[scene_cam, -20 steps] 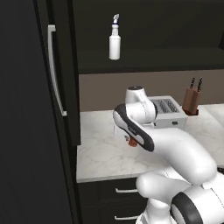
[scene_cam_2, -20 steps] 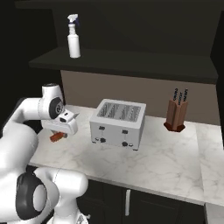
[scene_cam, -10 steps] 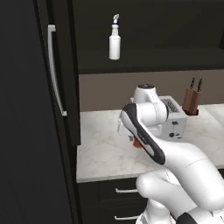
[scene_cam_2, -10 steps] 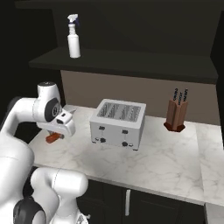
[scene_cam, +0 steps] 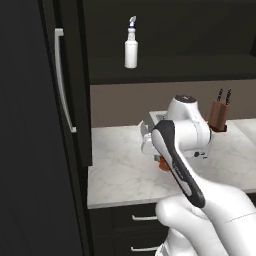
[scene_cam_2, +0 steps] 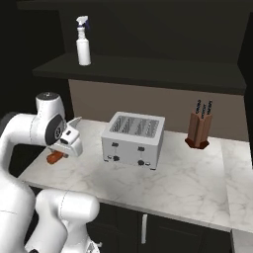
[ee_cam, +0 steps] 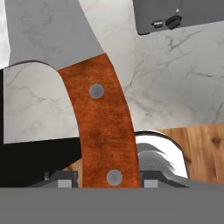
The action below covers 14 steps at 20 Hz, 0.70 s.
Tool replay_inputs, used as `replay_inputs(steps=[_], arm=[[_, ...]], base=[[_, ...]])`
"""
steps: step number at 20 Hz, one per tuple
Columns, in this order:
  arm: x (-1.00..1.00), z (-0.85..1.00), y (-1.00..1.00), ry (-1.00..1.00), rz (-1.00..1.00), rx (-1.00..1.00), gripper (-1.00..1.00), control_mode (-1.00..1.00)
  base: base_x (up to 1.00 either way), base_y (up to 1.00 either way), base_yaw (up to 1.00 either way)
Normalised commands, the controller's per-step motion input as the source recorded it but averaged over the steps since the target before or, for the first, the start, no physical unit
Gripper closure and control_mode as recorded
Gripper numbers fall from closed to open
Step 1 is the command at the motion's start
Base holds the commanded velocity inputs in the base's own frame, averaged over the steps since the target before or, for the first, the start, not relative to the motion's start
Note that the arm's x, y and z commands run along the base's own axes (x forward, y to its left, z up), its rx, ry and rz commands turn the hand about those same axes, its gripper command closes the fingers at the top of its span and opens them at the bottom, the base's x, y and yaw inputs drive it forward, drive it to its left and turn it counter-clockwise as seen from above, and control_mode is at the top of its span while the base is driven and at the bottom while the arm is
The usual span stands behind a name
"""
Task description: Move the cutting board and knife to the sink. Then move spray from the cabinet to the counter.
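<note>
While the spray [scene_cam: 131,47] stands unmoved on the cabinet [scene_cam: 30,150] shelf, the arm has drawn back toward its base over the counter [scene_cam_2: 188,183] since a second ago. The hand view shows the gripper [ee_cam: 109,177] clamped on the knife [ee_cam: 98,113] handle; the base views show just a bit of it.

The knife [ee_cam: 103,127] has its blade cut off by the top edge of the hand view, and its handle's lower end is hidden between the gripper [ee_cam: 105,180] fingers. In both base views the arm covers most of the knife near the counter's [scene_cam_2: 188,183] left end, leaving just a scrap of orange handle and part of the blade.
</note>
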Motion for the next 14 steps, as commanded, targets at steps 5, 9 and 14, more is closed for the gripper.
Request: replay_inputs(steps=[5,9,14], arm=[[-0.35,0.24,-0.08,-0.11,0.01,0.03,1.0,-1.0],[-0.14,0.07,-0.02,0.0,0.03,0.0,1.0,-1.0],[0.0,0.0,0.0,0.0,0.0,0.0,1.0,-1.0]], base=[[0.0,0.0,0.0],[0.0,0.0,0.0],[0.0,0.0,0.0]])
